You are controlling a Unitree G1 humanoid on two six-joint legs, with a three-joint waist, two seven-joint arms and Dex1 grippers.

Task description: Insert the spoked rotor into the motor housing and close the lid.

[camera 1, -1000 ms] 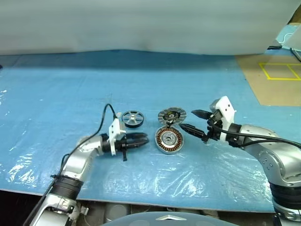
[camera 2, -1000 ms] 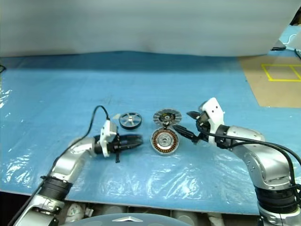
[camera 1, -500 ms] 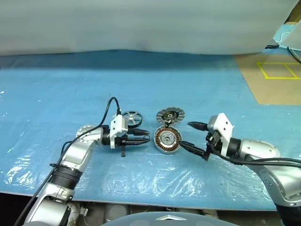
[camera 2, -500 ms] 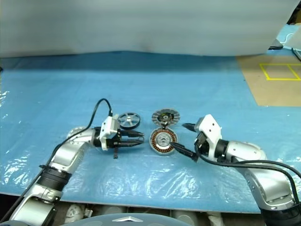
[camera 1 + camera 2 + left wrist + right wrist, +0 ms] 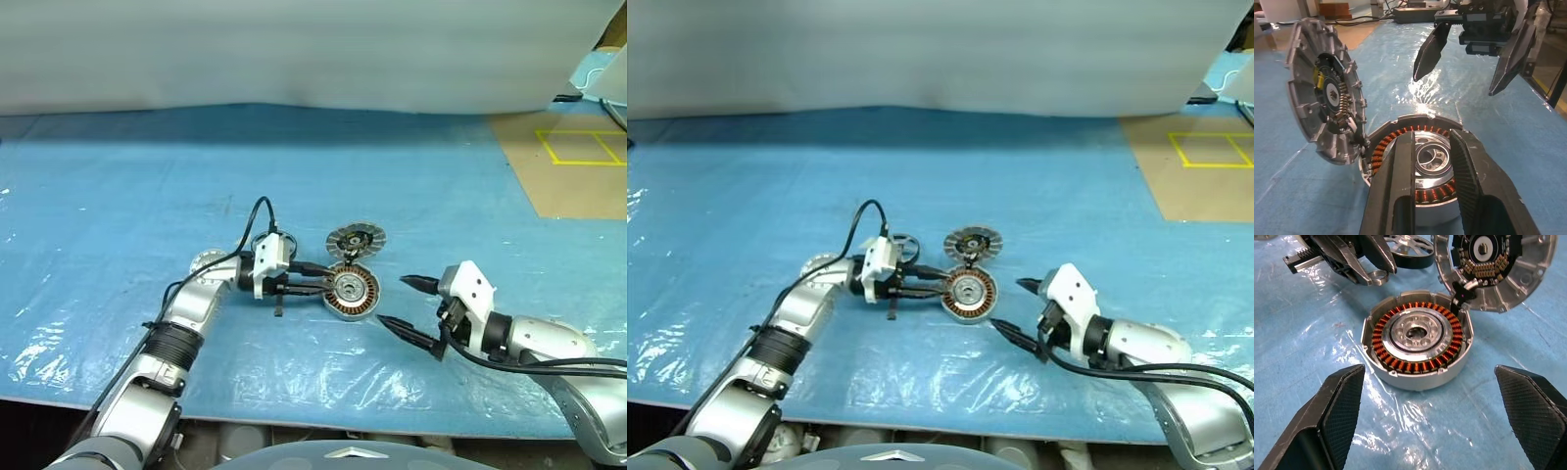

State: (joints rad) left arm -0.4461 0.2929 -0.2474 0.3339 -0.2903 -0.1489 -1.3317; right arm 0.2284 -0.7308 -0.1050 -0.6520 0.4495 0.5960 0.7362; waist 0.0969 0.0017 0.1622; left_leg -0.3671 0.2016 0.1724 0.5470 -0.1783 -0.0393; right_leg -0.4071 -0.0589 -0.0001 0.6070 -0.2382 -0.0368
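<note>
On motor housing [image 5: 1418, 340], lid [image 5: 1493, 264]: markings unreadable.

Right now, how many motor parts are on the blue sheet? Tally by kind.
motor housing: 1
lid: 1, tilted up at the housing's rim
spoked rotor: 1, beyond the housing
Total: 3
</note>
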